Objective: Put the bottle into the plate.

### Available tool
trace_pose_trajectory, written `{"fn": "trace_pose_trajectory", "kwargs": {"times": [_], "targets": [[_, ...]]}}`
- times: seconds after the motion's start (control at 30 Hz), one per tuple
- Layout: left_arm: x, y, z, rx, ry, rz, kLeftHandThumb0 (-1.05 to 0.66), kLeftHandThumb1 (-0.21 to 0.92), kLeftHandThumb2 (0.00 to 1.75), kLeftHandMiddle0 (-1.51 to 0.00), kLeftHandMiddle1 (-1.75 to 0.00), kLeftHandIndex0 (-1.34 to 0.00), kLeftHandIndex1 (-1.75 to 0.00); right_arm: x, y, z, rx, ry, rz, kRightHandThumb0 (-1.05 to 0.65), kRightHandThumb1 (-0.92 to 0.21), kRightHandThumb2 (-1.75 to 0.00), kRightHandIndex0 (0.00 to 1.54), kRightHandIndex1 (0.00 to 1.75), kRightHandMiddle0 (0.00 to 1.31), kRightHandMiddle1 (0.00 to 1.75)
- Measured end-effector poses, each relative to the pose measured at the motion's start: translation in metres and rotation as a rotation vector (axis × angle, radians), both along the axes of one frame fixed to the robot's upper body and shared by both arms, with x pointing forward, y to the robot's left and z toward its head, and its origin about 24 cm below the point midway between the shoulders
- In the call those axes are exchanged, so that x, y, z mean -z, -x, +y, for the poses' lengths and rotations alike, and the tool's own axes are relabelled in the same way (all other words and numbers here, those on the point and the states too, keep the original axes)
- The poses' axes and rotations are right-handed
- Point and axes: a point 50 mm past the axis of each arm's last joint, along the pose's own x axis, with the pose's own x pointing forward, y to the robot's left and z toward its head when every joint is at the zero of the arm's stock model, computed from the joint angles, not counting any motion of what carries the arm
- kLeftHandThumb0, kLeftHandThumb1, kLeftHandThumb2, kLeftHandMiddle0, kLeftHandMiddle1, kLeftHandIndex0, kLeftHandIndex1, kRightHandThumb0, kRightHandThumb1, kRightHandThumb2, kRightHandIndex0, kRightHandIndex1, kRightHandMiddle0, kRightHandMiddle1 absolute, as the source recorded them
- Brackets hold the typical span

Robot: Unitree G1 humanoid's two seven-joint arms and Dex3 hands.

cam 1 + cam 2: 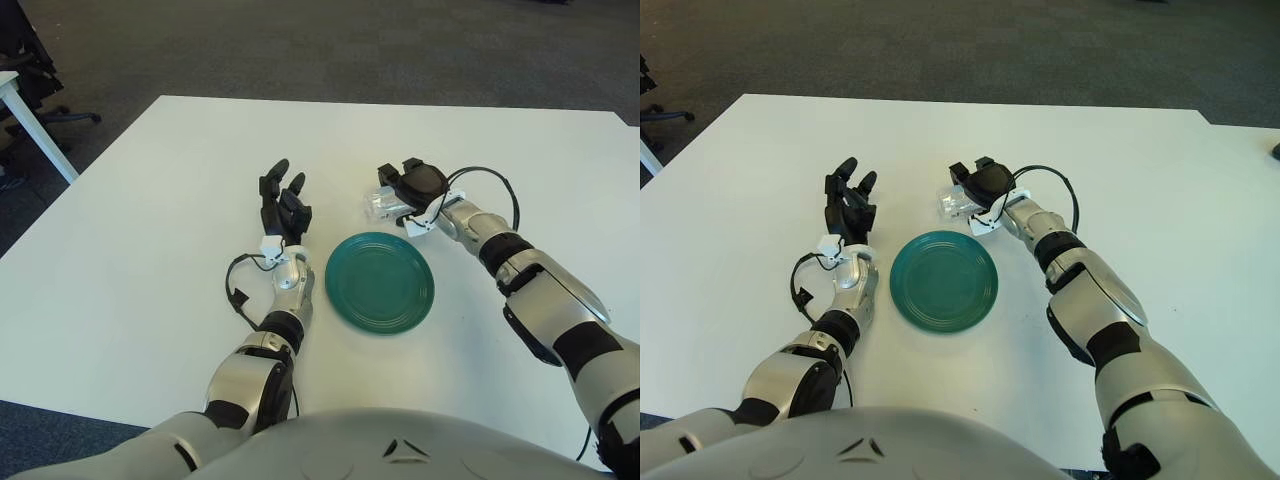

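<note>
White desk (130,260) spreads before me. On the left, my left hand (282,208) shows beside the green plate (379,282), fingers released. Beyond the plate's far rim, my right hand (412,188) grips the clear bottle (381,204), just outside the plate.

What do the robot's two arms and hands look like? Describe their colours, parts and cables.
Both arms have rounded silver shells with black bands at the joints. The left hand and right hand are black, each with three stubby fingers and a small white part at the wrist. A thin black cable loops beside the left wrist, and another arcs over the right forearm.
</note>
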Motion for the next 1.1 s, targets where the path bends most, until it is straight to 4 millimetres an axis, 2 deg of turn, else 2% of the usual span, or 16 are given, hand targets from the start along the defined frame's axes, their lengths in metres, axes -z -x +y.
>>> {"fn": "trace_pose_trajectory", "kwargs": {"times": [0.57,1.1], "targets": [[0.007,-0.001,0.0,-0.034,0.031,0.08,-0.77,0.92,0.81,-0.51,-0.57,-0.37,-1.05,-0.03,-0.006,0.01,-0.027,-0.112,-0.085,-0.51,-0.24,-1.41,1.1,1.75,0.68,1.75],[0.01,-0.001,0.0,-0.049,0.035,0.115,-0.78,0.92,0.8,-0.51,-0.57,-0.29,-1.03,-0.073,-0.009,0.014,-0.071,-0.17,-0.15,-0.52,-0.21,-1.44,1.12,1.75,0.7,1.75]]}}
